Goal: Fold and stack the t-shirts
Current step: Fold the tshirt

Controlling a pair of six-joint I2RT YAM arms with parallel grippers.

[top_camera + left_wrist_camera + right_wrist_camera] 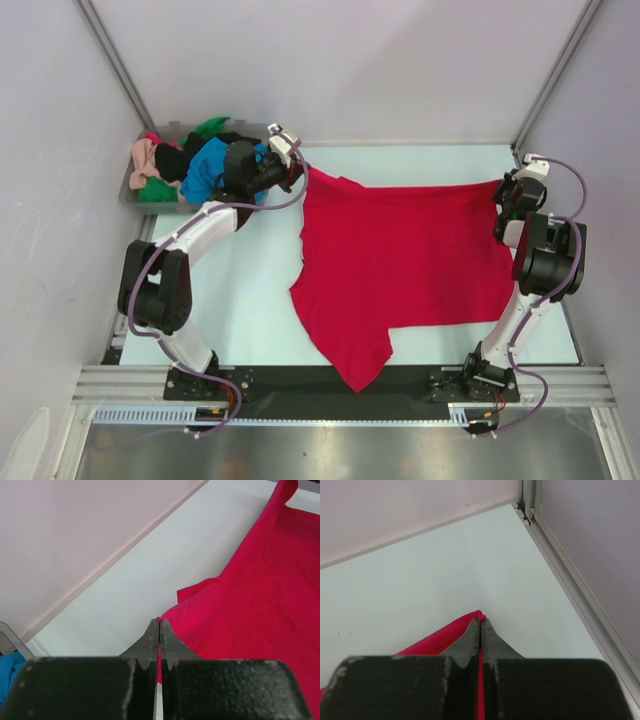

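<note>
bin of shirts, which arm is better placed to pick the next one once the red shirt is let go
Left, most likely. Its pincer, shut on the red shirt's far-left corner, sits right beside the bin. The right pincer grips the far-right corner, across the table from the bin.

left gripper (159,625) and right gripper (481,622) pinched closed, arms outstretched

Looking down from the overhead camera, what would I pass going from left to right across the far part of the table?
grey bin holding a pile of shirts → left tool → red t-shirt → right tool
</note>
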